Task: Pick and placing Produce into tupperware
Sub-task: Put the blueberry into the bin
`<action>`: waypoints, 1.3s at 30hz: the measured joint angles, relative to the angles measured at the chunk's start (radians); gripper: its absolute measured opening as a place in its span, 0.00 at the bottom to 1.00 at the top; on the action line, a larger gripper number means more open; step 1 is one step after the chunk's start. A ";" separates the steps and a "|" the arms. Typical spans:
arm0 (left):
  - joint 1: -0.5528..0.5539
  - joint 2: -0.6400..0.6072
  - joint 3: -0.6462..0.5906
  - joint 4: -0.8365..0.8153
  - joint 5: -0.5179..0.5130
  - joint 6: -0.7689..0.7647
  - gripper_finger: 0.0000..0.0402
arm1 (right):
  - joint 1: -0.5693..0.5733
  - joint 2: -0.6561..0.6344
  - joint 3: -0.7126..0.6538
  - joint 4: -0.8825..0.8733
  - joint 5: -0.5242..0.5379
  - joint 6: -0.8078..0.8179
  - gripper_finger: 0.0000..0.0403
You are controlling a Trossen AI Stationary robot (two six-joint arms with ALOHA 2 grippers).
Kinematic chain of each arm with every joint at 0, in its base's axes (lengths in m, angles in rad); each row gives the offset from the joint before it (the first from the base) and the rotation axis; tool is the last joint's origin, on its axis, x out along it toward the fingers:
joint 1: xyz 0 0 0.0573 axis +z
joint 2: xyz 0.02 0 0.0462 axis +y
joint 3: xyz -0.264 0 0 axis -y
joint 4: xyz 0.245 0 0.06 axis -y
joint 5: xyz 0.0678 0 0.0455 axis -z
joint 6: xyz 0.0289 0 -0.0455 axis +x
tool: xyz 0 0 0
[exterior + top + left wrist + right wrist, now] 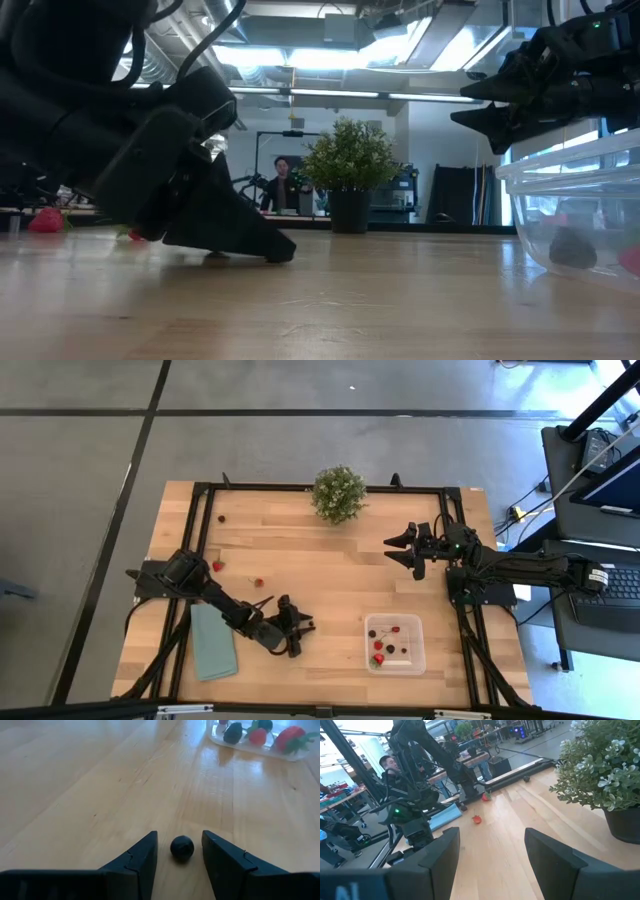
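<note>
The tupperware (pixel 394 643) is a clear container without lid, standing upright on the front right part of the table. Inside it lie several berries (pixel 381 650), some red and some dark. One dark round berry (pixel 182 847) lies on the wood between two dark fingers. Three more berries (pixel 218 566) lie apart on the left side.

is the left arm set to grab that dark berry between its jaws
Probably yes: the left gripper is down at the table with its jaws open on either side of the dark berry, and nothing else lies between them.
</note>
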 joint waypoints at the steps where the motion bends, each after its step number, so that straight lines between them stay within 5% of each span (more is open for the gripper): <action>1: 0.000 0.001 0.000 0.007 0.002 -0.001 0.37 | 0.000 0.000 0.000 0.000 0.000 -0.002 0.56; 18: 0.000 0.000 0.004 -0.020 0.021 0.001 0.35 | 0.000 0.000 0.000 -0.001 0.000 -0.005 0.56; 32: 0.001 -0.003 0.003 -0.074 0.022 0.032 0.13 | 0.000 0.000 0.000 -0.001 0.000 -0.003 0.56; 39: 0.000 0.001 0.000 -0.025 0.010 0.034 0.12 | 0.000 0.000 0.000 -0.001 0.000 -0.002 0.56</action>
